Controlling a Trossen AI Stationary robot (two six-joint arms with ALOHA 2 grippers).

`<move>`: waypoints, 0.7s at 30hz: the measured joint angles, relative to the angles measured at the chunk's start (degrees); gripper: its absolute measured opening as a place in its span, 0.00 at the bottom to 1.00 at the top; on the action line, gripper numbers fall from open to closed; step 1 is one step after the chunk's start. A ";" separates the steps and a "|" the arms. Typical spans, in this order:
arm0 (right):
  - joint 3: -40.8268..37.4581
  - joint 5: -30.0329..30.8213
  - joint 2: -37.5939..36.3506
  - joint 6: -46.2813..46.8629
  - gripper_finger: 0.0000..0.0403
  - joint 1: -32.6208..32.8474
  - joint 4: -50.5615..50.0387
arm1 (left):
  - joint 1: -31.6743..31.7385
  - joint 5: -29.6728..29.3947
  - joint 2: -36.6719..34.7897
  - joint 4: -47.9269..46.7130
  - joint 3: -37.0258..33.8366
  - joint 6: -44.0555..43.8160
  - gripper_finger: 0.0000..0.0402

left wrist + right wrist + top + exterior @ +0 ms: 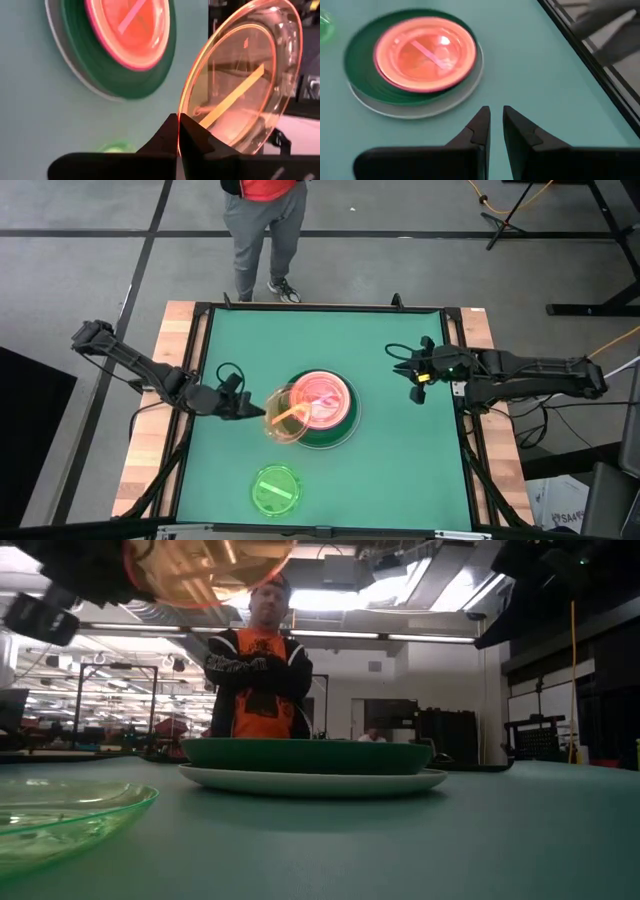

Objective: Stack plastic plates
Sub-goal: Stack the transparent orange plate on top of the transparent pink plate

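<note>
A stack stands mid-table: a pale plate [310, 781] at the bottom, a dark green plate [305, 754] on it, and a translucent pink plate [322, 398] on top. My left gripper [256, 412] is shut on a translucent orange plate [287, 420], held high over the stack's left edge. It shows at the top of the low view [210, 565]. A lime green plate [275, 488] lies flat on the table near the front edge. My right gripper [416, 380] hovers empty, right of the stack, its fingers [481, 122] a narrow gap apart. My left gripper pinches the orange plate's rim [179, 131] between its two fingers, one finger on each face. The fingers come from the table's left. The plate is lifted clear of the table and the stack, and sits tilted in the hold, reaching out beyond the fingertips.
A person [262, 230] stands at the table's far edge, arms folded in the low view [258, 670]. The green mat [400, 470] has a black frame and wooden side strips. Bare mat lies right of the stack and at the far side.
</note>
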 joint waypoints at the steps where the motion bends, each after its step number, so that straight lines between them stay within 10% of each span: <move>1: -0.89 -0.49 -0.61 -0.15 0.10 0.00 1.47 | 0.81 -0.11 0.60 0.48 0.00 0.41 0.00; 21: -19.27 -4.56 -14.83 -1.67 0.10 0.04 19.93 | 19.11 11.59 15.68 15.93 0.00 -0.26 0.00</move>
